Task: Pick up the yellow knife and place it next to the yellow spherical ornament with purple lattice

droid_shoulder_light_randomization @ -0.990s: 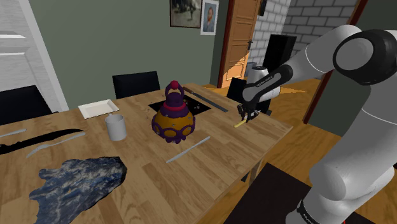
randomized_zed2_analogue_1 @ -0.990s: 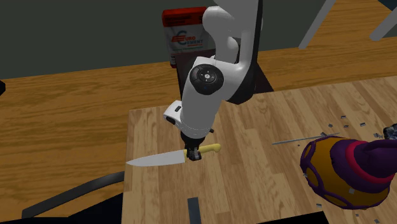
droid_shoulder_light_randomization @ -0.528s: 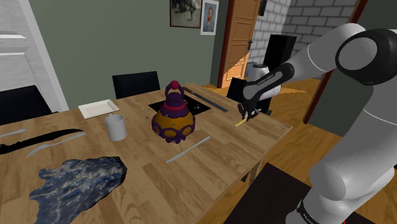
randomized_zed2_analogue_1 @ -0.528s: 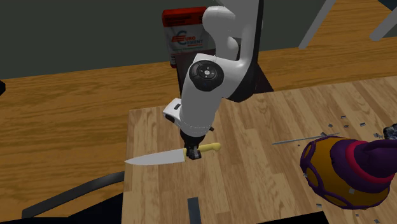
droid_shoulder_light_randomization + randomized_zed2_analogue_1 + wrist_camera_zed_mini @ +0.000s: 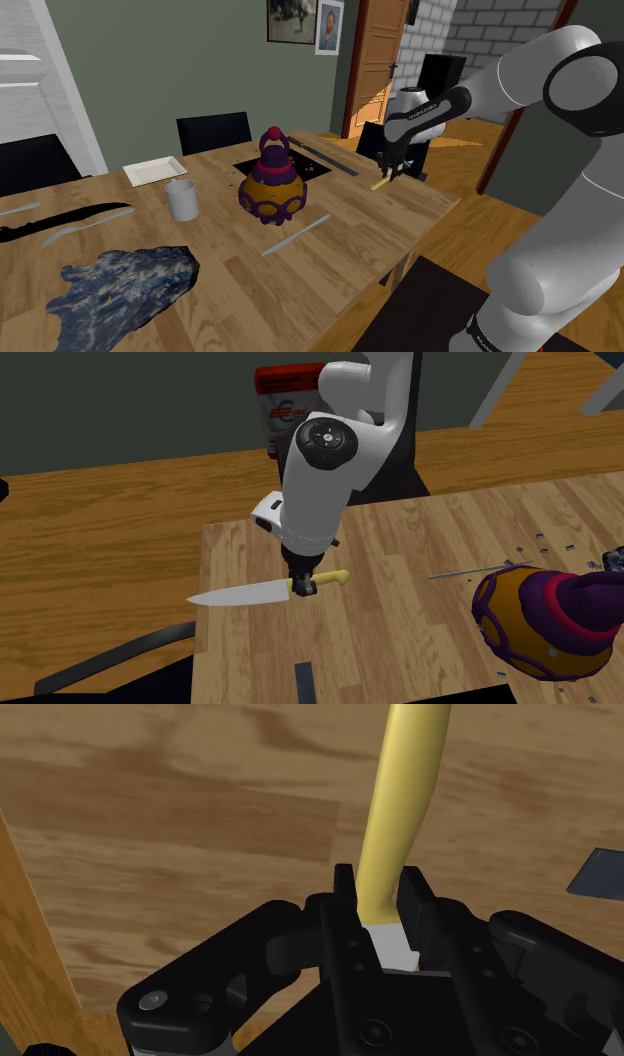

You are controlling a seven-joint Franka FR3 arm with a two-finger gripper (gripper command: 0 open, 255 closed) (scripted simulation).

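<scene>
Second exterior view | your hand (image 5: 303, 586) pinches knife (image 5: 245, 593) by its handle | just risen off table (image 5: 400, 642) | carry next to ornament (image 5: 545, 617), lower right

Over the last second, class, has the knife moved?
Yes. Clasped in the hand, the knife has risen slightly above the table, shifting up the second exterior view against the table's wood grain.

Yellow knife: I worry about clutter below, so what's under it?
Beneath the yellow knife lies bare wooden table, nothing else. The gripper clasping it covers the spot under its grip, so any gap there is hidden.
</scene>
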